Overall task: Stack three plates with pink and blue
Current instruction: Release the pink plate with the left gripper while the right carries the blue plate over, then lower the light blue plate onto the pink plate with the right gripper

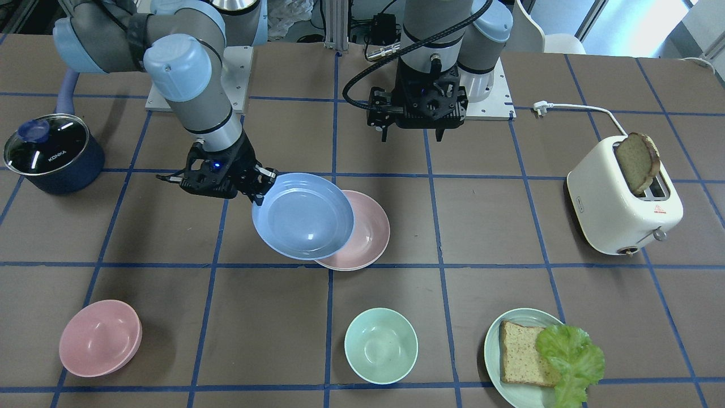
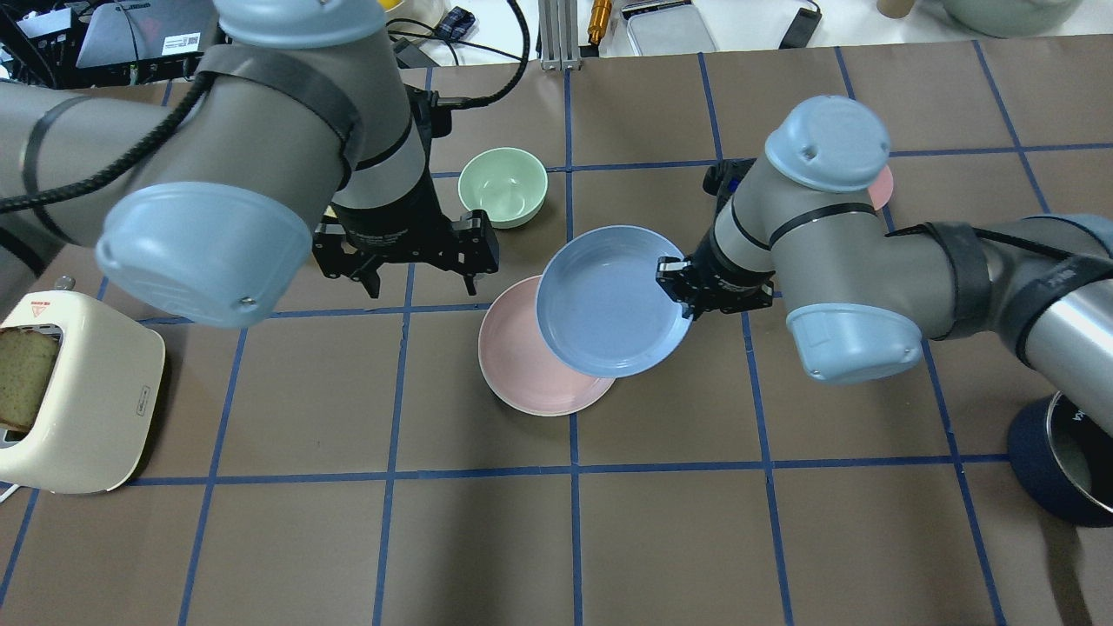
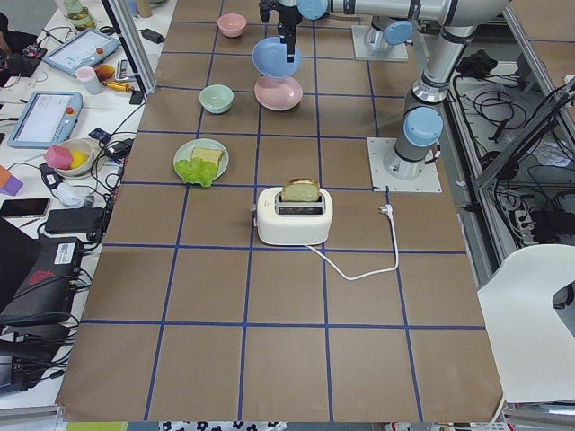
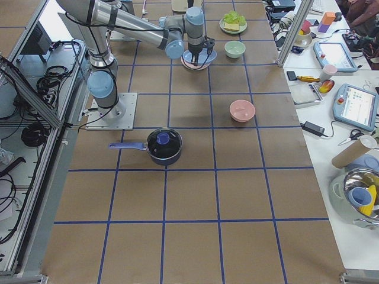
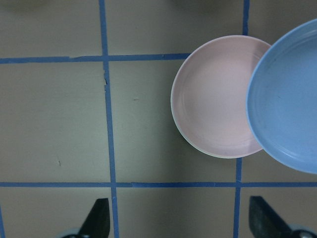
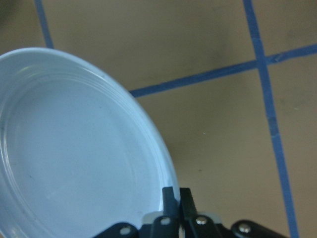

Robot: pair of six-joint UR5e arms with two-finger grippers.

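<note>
My right gripper (image 1: 264,185) is shut on the rim of a blue plate (image 1: 303,215) and holds it above the table. The plate overlaps a pink plate (image 1: 371,232) that lies on the table and is offset toward my left arm's side. In the overhead view the blue plate (image 2: 609,300) covers the pink plate's (image 2: 513,369) right part. The right wrist view shows the right gripper (image 6: 173,196) pinching the blue rim (image 6: 74,158). My left gripper (image 2: 419,283) is open and empty, hovering beside the plates. Its wrist view shows the pink plate (image 5: 213,99) and the blue plate (image 5: 290,99).
A pink bowl (image 1: 101,337), a green bowl (image 1: 380,344) and a green plate (image 1: 491,343) with bread and lettuce sit along the operators' edge. A white toaster (image 1: 617,198) with toast stands on my left side. A dark blue lidded pot (image 1: 54,153) stands on my right side.
</note>
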